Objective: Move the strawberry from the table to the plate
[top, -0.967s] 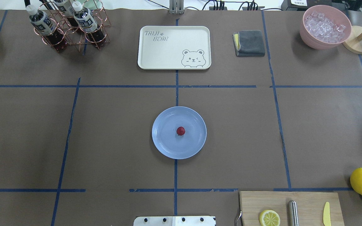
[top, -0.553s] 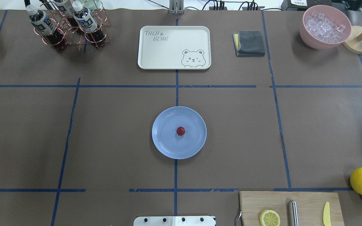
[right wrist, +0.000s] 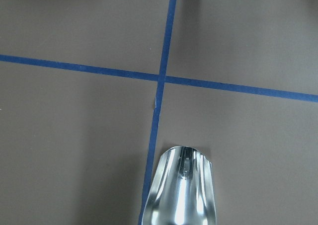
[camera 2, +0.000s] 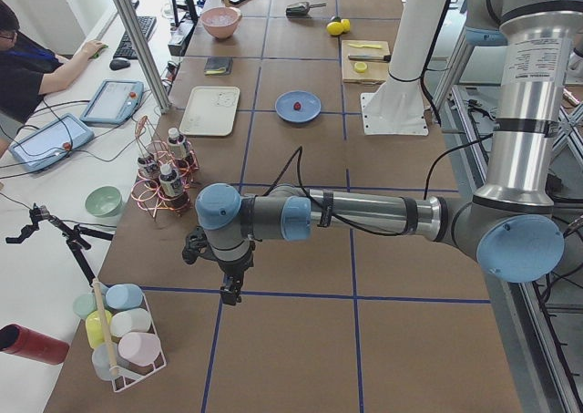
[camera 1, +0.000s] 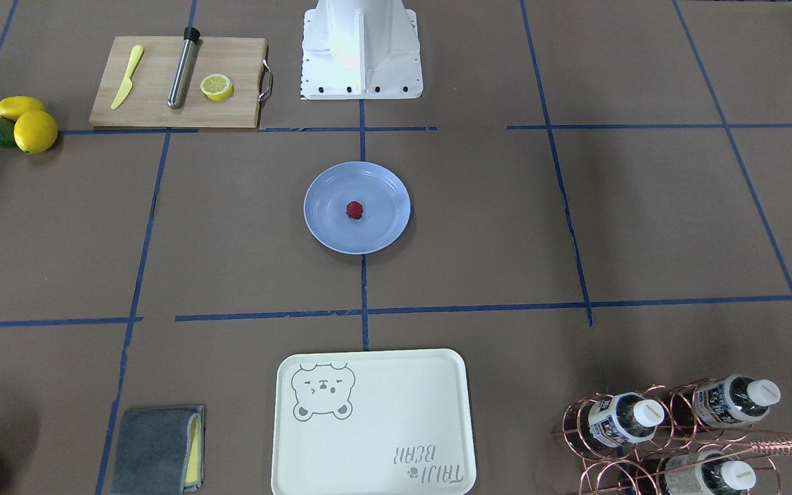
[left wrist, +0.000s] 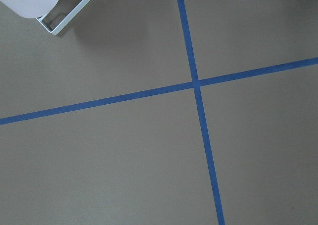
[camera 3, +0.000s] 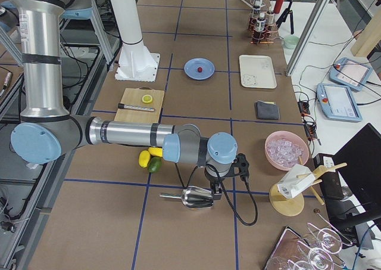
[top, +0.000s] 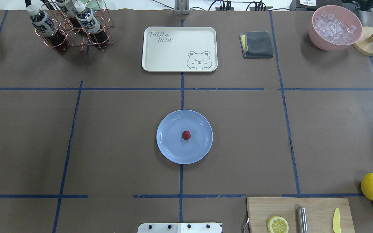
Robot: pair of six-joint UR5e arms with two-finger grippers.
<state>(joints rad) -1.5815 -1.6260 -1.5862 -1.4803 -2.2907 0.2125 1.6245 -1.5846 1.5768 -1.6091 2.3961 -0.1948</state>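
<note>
Finds the strawberry (top: 186, 135) lying near the middle of the light-blue plate (top: 170, 152), with the plate resting on the brown table (top: 118, 136) over a line of blue tape. Cannot make out the berry's green top in the overhead or front-facing view; reads there only as a small dark red blob. Picks up the left gripper (camera 2: 231, 292) only in the view from the table's left end, pointing down high over the table near a white wire cup rack (camera 2: 123, 335), well apart from the plate. Cannot tell whether its fingers are spread or pressed together. Catches just a corner of what looks like that rack at the top edge of the left wrist view, the rest cut off, above a tape crossing. Picks up the right gripper (camera 3: 218, 192) only in the view from the right end, high over the table just beside a metal scoop (camera 3: 197, 197). Cannot tell its finger spacing either, but finds it clear of the scoop. Gets only the scoop's shiny mouth at the bottom edge of the right wrist view, handle out of frame. Finds the cutting board (top: 298, 215) cut off by the overhead view's bottom edge.
</note>
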